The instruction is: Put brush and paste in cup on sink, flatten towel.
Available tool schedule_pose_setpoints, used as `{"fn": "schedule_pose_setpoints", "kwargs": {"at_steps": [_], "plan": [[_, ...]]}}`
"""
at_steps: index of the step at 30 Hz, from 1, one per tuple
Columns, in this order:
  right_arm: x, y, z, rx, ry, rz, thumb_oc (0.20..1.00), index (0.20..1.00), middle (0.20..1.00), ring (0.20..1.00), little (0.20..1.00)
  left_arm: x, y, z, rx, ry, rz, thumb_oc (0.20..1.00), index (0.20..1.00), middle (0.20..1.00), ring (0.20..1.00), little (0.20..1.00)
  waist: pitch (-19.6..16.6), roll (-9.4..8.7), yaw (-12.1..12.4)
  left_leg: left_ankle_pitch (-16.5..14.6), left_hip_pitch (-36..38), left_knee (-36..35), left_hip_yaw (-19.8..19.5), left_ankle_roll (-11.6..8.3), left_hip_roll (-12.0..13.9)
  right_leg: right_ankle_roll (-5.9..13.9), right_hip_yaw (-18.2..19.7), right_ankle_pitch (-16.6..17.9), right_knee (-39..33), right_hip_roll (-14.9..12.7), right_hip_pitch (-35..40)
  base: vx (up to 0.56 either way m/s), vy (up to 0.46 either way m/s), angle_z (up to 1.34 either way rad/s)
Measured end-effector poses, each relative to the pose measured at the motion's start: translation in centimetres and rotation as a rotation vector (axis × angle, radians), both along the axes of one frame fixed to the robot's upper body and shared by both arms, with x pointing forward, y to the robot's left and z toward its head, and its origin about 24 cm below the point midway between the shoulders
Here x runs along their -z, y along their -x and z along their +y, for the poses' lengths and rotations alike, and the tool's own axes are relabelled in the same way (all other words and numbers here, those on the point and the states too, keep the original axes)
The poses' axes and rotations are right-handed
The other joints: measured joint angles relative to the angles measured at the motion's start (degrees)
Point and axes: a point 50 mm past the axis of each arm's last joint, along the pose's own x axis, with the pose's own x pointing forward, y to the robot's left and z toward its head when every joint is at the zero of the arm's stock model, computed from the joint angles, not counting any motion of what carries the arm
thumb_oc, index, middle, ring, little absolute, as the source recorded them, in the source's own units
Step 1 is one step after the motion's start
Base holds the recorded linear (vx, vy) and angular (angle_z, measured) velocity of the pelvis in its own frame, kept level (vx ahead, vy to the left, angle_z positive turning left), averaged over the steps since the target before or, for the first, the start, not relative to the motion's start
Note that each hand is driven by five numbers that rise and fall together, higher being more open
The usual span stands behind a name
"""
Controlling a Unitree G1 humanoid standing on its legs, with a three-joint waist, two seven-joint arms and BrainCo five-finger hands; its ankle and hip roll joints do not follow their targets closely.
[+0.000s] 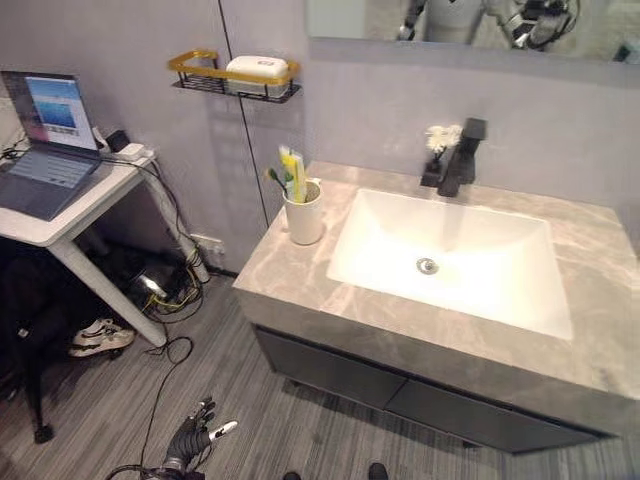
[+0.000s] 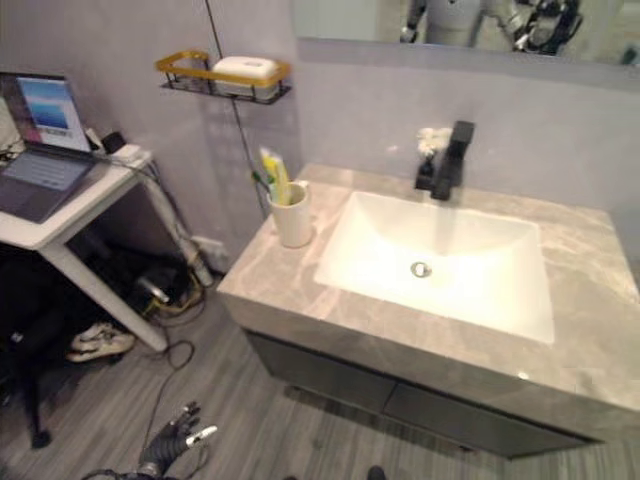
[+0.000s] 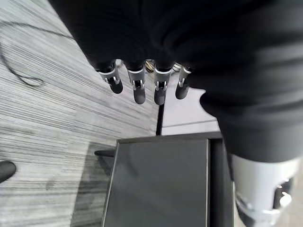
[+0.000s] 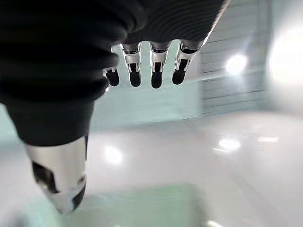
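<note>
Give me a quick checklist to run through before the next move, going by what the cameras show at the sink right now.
1. Brush and paste in white cup: ok, both stand in it.
2. Cup on grey marble counter, left of white basin: ok.
3. Cup upright: ok.
4. Towel located: not ok, none seen on the counter.
5. Left robot hand free: ok, low over the floor, fingers relaxed, holding nothing.
6. Right robot hand free: ok, fingers straight, nothing in them.

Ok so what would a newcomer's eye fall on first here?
Probably the bright white sink sunk in the grey marble counter, with the black tap behind it. Next, the white cup at the counter's left end holding the brush and paste.
</note>
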Motion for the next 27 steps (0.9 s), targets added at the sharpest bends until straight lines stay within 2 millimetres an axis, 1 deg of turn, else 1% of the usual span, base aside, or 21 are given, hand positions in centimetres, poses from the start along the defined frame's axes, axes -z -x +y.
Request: {"fn": "schedule_pose_setpoints", "kwargs": {"at_steps": [1,4,5,6,7,10,11,12,14,15,16,17,18,19,21,22,23,24,25,26,27], "plan": [[1.4,0.3,-0.8,0.039,-0.066,0.029,1.000,1.000,1.000,1.000,1.000,0.1,0.1,0.0,0.000,0.000,0.004,1.000,1.000,1.000,1.000,1.000,0.1,0.05,-0.4,-0.1,0.3,0.0,0.3,0.15,-0.2,0.03,0.2,0.0,0.0,-0.1,0.1,-0.05,0.102,-0.14],[9.3,2.0,-4.1,0.158,-0.404,0.147,1.000,1.000,1.000,1.000,1.000,-0.2,-0.1,0.2,0.004,-0.009,-0.004,1.000,1.000,1.000,1.000,1.000,0.5,-0.51,-0.9,-0.4,1.6,0.0,1.1,0.79,-0.6,0.02,0.4,0.5,1.0,-0.6,0.8,-0.02,0.090,-0.10],[13.9,2.6,-5.3,0.211,-0.628,0.179,1.000,1.000,1.000,1.000,1.000,-0.2,-0.3,0.2,0.007,-0.010,-0.006,1.000,1.000,1.000,1.000,1.000,0.7,-0.70,-1.2,-0.7,1.9,0.0,1.3,1.02,-0.7,0.26,0.6,0.2,1.6,-0.9,0.8,-0.05,0.118,-0.09],[16.0,3.0,-5.6,0.235,-0.730,0.197,1.000,1.000,1.000,1.000,1.000,-0.2,-0.4,0.2,0.002,-0.009,-0.010,1.000,1.000,1.000,1.000,1.000,1.2,-0.52,-1.4,-0.9,2.3,0.0,1.5,1.00,-0.9,0.36,0.6,0.1,2.1,-1.0,0.7,-0.04,0.097,-0.09],[19.5,4.1,-5.8,0.294,-0.876,0.231,1.000,1.000,1.000,1.000,1.000,-0.4,-1.0,0.1,0.008,-0.008,-0.025,1.000,1.000,1.000,1.000,1.000,2.3,-0.13,-1.5,-1.1,2.7,0.0,1.7,1.12,-1.1,0.53,0.8,0.0,3.1,-1.2,0.7,-0.05,0.049,-0.06],[24.2,5.8,-5.4,0.355,-1.103,0.252,1.000,1.000,1.000,1.000,1.000,-0.5,-0.9,0.3,-0.030,-0.009,-0.033,1.000,1.000,1.000,1.000,1.000,4.6,1.64,-1.5,-1.7,4.3,0.0,3.5,2.07,-1.6,0.90,1.5,0.2,5.3,-1.2,0.2,-0.05,0.076,-0.32],[25.6,6.2,-5.3,0.380,-1.156,0.285,1.000,1.000,1.000,1.000,1.000,-0.6,-0.9,0.4,-0.041,-0.009,-0.038,1.000,1.000,1.000,1.000,1.000,4.9,1.85,-1.4,-1.7,4.5,0.0,4.2,2.08,-1.4,0.97,1.6,0.2,6.7,-0.9,-0.6,-0.01,0.066,-0.41],[28.0,7.1,-4.6,0.423,-1.292,0.295,1.000,1.000,1.000,1.000,1.000,-1.0,-1.2,0.6,-0.048,-0.014,-0.060,1.000,1.000,1.000,1.000,1.000,5.1,1.66,-0.6,-1.7,4.5,0.0,5.1,2.10,-1.0,1.17,1.5,0.3,8.4,-0.9,-1.8,-0.01,0.041,-0.36],[30.2,8.5,-3.6,0.455,-1.427,0.274,1.000,1.000,1.000,1.000,1.000,-1.5,-1.7,0.9,-0.042,-0.027,-0.086,1.000,1.000,1.000,1.000,1.000,6.3,0.89,-0.1,-1.8,5.2,0.0,5.2,2.15,-1.0,1.22,1.0,0.3,9.0,-1.1,-1.8,0.01,0.063,-0.19],[31.7,10.3,-2.7,0.496,-1.529,0.255,1.000,1.000,1.000,1.000,1.000,-1.9,-2.0,1.2,-0.035,-0.040,-0.098,1.000,1.000,1.000,1.000,1.000,7.1,0.05,0.0,-1.8,5.4,0.0,5.2,2.17,-1.2,1.35,-0.1,-1.2,9.4,-1.5,-1.6,0.02,0.089,-0.03],[32.8,11.3,-2.2,0.530,-1.592,0.257,1.000,1.000,1.000,1.000,1.000,-2.2,-2.2,1.4,-0.031,-0.046,-0.113,1.000,1.000,1.000,1.000,1.000,7.6,-0.21,0.2,-1.8,5.5,0.0,5.0,2.20,-1.2,0.77,-0.6,-1.8,10.0,-1.6,-1.7,-0.01,0.054,0.05],[33.9,12.4,-1.2,0.572,-1.674,0.261,1.000,1.000,1.000,1.000,1.000,-2.6,-2.5,1.4,-0.028,-0.050,-0.133,1.000,1.000,1.000,1.000,1.000,7.8,-1.06,0.4,-1.8,5.5,0.0,4.8,2.19,-1.2,1.09,-1.7,-3.0,10.8,-1.8,-2.2,0.00,0.060,0.15],[35.3,13.7,0.3,0.603,-1.778,0.247,1.000,1.000,1.000,1.000,1.000,-3.2,-2.9,1.6,-0.026,-0.055,-0.163,1.000,1.000,1.000,1.000,1.000,8.1,-1.82,0.5,-1.8,5.4,0.0,4.3,2.13,-1.5,0.65,-2.5,-4.3,11.9,-2.2,-3.0,-0.03,0.049,0.07],[36.7,14.1,2.1,0.600,-1.888,0.249,1.000,1.000,1.000,1.000,1.000,-3.7,-3.3,1.7,-0.031,-0.062,-0.194,1.000,1.000,1.000,1.000,1.000,9.5,-2.73,0.8,-3.1,4.5,4.8,4.4,3.90,-2.1,0.84,-2.9,-4.7,12.9,-3.0,-3.4,-0.04,0.078,-0.21],[37.2,13.2,2.5,0.555,-1.947,0.275,1.000,1.000,1.000,1.000,1.000,-3.9,-3.4,1.6,-0.039,-0.061,-0.207,1.000,1.000,1.000,1.000,1.000,11.4,-1.41,2.0,-4.4,3.6,6.5,4.9,3.56,-1.2,2.21,-3.3,-4.6,14.0,-3.0,-4.3,0.00,0.048,-0.45],[37.8,13.1,3.3,0.529,-1.998,0.352,1.000,1.000,1.000,1.000,1.000,-4.2,-3.7,1.5,-0.063,-0.049,-0.234,1.000,1.000,1.000,1.000,1.000,11.6,0.33,2.2,-4.4,3.2,6.1,4.9,3.61,-0.5,1.93,-6.8,-4.7,16.3,-3.7,-4.6,0.04,0.004,-0.15],[38.9,14.1,5.1,0.543,-2.101,0.457,1.000,1.000,1.000,1.000,1.000,-5.4,-4.6,1.6,-0.070,-0.039,-0.300,1.000,1.000,1.000,1.000,1.000,11.4,0.21,2.9,-4.3,3.2,5.3,4.6,3.39,-0.5,1.67,-7.4,-4.8,16.3,-3.0,-3.4,0.13,-0.063,0.12],[39.7,15.0,6.8,0.560,-2.182,0.515,1.000,1.000,1.000,1.000,1.000,-6.4,-5.3,2.2,-0.085,-0.050,-0.354,1.000,1.000,1.000,1.000,1.000,10.8,-1.23,3.1,-3.7,3.4,5.1,4.4,3.07,-1.6,1.03,-7.1,-5.6,13.1,-3.4,-2.1,0.10,-0.058,0.17],[40.0,15.0,7.3,0.538,-2.213,0.534,1.000,1.000,1.000,1.000,1.000,-6.7,-5.5,2.4,-0.093,-0.052,-0.370,1.000,1.000,1.000,1.000,1.000,11.0,-1.47,3.1,-4.4,1.9,9.8,4.6,3.97,-1.5,0.92,-7.5,-5.4,13.1,-4.0,-2.4,0.13,-0.084,0.03],[40.1,15.1,7.4,0.508,-2.237,0.594,1.000,1.000,1.000,1.000,1.000,-6.7,-5.4,2.6,-0.099,-0.048,-0.366,1.000,1.000,1.000,1.000,1.000,11.1,-1.37,3.3,-8.2,0.6,14.7,4.5,3.20,-0.3,1.16,-7.8,-4.8,13.7,-3.8,-2.1,0.07,-0.053,-0.10],[40.0,15.2,7.2,0.491,-2.253,0.639,1.000,1.000,1.000,1.000,1.000,-6.6,-5.1,2.6,-0.102,-0.041,-0.360,1.000,1.000,1.000,1.000,1.000,10.6,-0.45,3.2,-10.0,0.5,14.8,3.8,2.61,0.4,1.13,-7.7,-4.6,13.7,-3.2,-1.9,0.17,-0.112,-0.15]]}}
